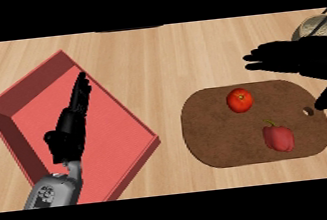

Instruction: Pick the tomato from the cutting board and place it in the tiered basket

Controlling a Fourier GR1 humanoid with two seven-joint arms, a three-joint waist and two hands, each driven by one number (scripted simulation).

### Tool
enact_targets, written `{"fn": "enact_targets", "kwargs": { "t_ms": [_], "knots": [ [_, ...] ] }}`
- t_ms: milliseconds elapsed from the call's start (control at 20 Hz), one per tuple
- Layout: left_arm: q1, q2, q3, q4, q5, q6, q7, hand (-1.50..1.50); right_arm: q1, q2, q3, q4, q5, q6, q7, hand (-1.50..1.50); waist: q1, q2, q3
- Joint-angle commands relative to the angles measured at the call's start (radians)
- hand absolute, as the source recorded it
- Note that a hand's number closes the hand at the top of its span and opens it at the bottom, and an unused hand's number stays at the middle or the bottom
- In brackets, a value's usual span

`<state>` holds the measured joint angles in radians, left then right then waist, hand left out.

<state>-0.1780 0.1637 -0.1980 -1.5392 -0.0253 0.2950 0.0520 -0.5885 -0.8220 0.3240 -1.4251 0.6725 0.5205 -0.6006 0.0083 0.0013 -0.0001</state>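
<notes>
Brown wood sets the stage: a dark, rounded-corner wooden cutting board (222, 141) lies on the pale wood-grain counter (168, 51), bearing a round red tomato (240, 100) near its upper edge and, just below and to the right, a red bell pepper (278, 138) with a short green stem. Neither is touched. The robot's black right hand (302, 57) hovers above the board's upper right corner, fingers spread and pointing left, thumb hanging down over the board's small hanging hole — holding nothing, with the tomato close below and to the left of its fingers. At the frame's top right corner a grey wire object (319, 22) pokes out from behind that hand — probably the tiered basket, though too little shows to be sure. The left hand (70, 124) rests with straight fingers up, holding nothing, over a shallow red rectangular tray (17, 104) at the left, clear of the work.
</notes>
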Motion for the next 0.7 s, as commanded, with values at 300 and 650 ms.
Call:
{"fn": "enact_targets", "kwargs": {
  "t_ms": [300,650],
  "knots": [
    [0.006,-0.007,0.049,0.025,-0.011,-0.044,-0.049,0.00,-0.040,0.074,-0.033,0.186,0.114,0.013,-0.081,-1.50,0.001,0.001,0.000],
    [0.034,-0.041,0.029,-0.005,-0.035,-0.038,-0.024,0.00,-0.027,0.109,-0.020,0.230,0.145,-0.002,-0.135,-1.50,-0.001,-0.001,0.000]
  ]
}}
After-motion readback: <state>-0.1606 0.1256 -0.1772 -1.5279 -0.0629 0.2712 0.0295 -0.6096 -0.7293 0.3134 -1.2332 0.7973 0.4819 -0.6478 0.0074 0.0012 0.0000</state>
